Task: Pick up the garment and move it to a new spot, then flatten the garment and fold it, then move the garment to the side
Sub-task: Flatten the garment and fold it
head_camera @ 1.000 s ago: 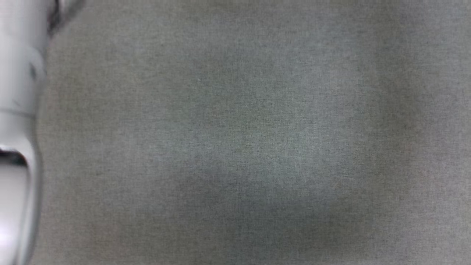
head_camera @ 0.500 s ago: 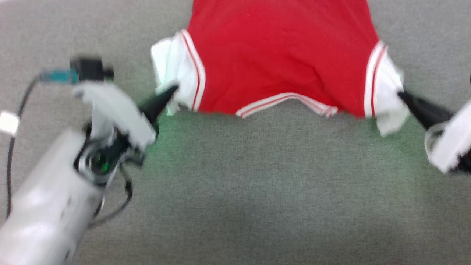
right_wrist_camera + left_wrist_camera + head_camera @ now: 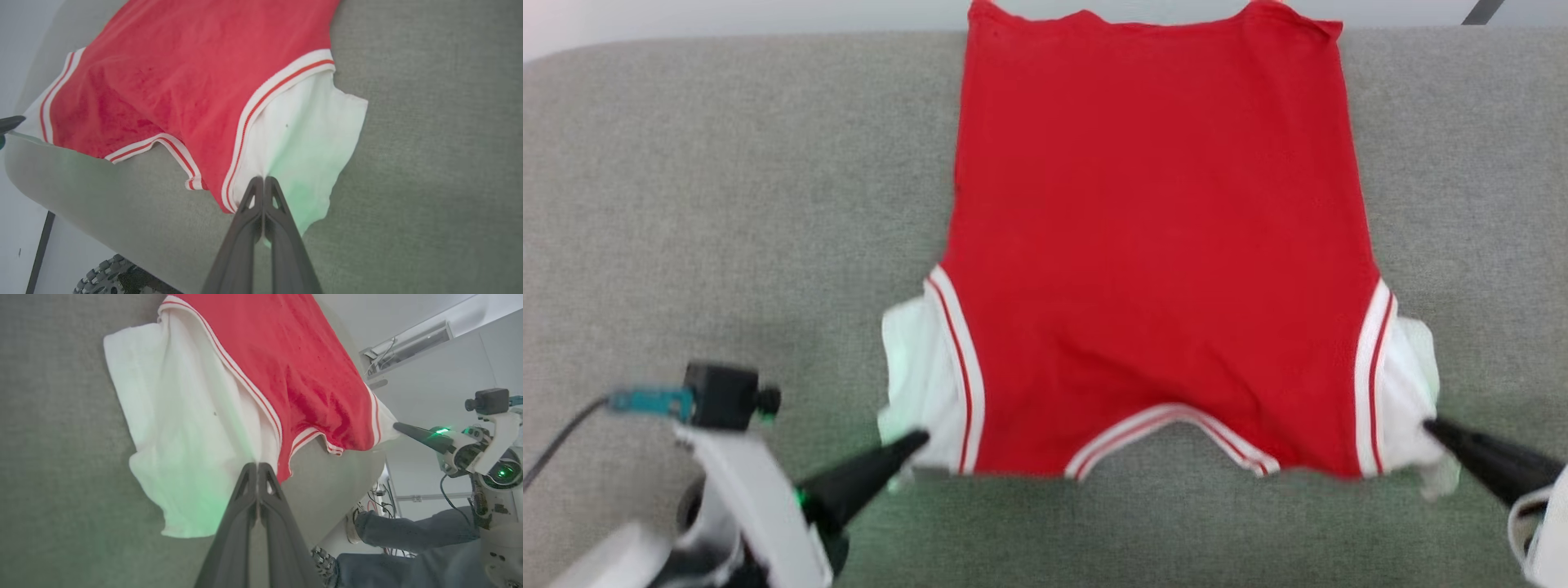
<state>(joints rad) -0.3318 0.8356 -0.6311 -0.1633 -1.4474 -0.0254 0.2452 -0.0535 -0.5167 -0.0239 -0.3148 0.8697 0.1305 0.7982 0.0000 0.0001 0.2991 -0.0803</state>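
The garment, a red T-shirt with white sleeves and striped trim, is spread out, its far part on the grey cloth-covered table and its near end held up by both my grippers. Its collar is nearest me and its hem reaches the far edge. My left gripper is shut on the near corner of the left white sleeve, its fingertips pinched into the fabric. My right gripper is shut on the right white sleeve, its fingertips meeting just beside the striped seam. Both sleeves bunch slightly toward the tips.
Bare grey table runs left and right of the shirt, with its far edge at the top of the head view. A person's leg in jeans stands beyond the table's near edge. A knobbly grey wheel sits below it.
The head camera has swung from bare grey cloth to the whole shirt. Both grippers stay shut on the sleeves throughout.
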